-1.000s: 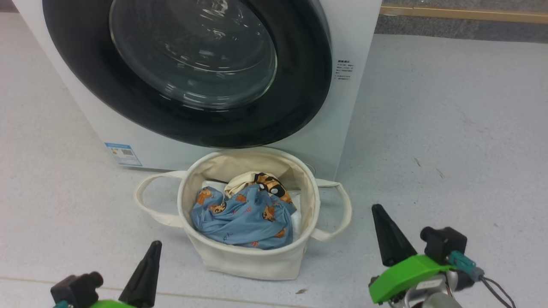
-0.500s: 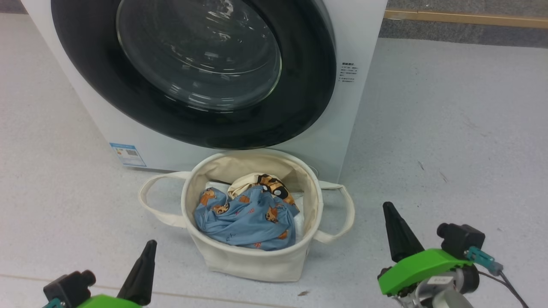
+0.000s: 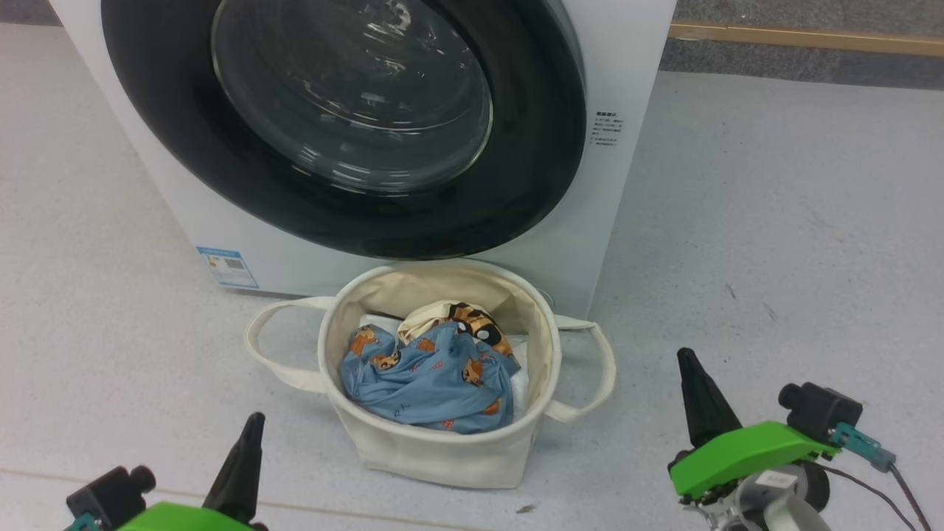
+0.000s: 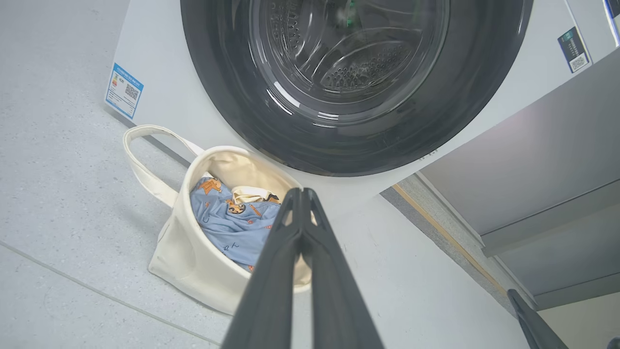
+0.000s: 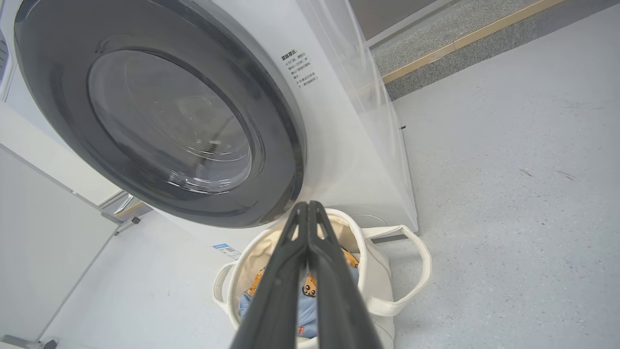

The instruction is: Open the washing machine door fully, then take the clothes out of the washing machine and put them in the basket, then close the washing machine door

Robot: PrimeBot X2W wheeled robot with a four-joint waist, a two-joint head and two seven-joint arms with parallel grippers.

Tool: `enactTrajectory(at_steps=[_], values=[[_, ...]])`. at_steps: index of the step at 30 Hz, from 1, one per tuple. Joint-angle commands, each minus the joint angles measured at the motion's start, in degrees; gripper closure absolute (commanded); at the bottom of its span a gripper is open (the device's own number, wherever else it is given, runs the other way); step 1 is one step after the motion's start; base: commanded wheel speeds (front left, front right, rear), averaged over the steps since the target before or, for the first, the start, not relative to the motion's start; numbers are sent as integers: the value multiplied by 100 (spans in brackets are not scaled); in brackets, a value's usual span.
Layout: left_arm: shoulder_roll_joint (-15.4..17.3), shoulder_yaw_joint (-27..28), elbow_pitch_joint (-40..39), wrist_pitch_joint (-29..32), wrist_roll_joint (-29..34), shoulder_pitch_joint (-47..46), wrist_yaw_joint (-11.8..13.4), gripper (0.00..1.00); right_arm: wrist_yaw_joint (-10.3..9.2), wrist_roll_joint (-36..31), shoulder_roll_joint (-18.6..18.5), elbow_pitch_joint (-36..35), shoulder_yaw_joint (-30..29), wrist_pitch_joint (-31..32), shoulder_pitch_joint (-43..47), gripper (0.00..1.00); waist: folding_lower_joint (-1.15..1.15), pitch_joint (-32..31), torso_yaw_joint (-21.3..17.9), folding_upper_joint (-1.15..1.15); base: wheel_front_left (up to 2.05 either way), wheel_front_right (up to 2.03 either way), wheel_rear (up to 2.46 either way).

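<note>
The door (image 3: 346,125) looks closed and the clothes (image 3: 428,380) lie in the basket (image 3: 435,457): the last step seems done, so the robot need only back away. Both jaws are pinched together, empty.

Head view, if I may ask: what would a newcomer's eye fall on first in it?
The huge glossy black door with its bulging glass, shut on the white machine, dominates the top of the view. Next comes the cream basket on the floor just below it, with the blue clothes printed with orange animals bunched inside.
</note>
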Motion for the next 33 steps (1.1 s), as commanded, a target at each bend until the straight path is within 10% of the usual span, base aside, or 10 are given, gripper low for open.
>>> enactTrajectory(at_steps=[1, 33], values=[[43, 212, -123, 42, -110, -239, -74, 100, 0, 175, -61, -188, -43, 33, -142, 100, 0, -5, 8, 0, 0, 0, 0], [-486, 900, 136, 476, -1182, -279, -334, 100, -1, 2032, -74, -193, -552, 435, -33, 100, -1, -92, 154, 0, 0, 0, 0]])
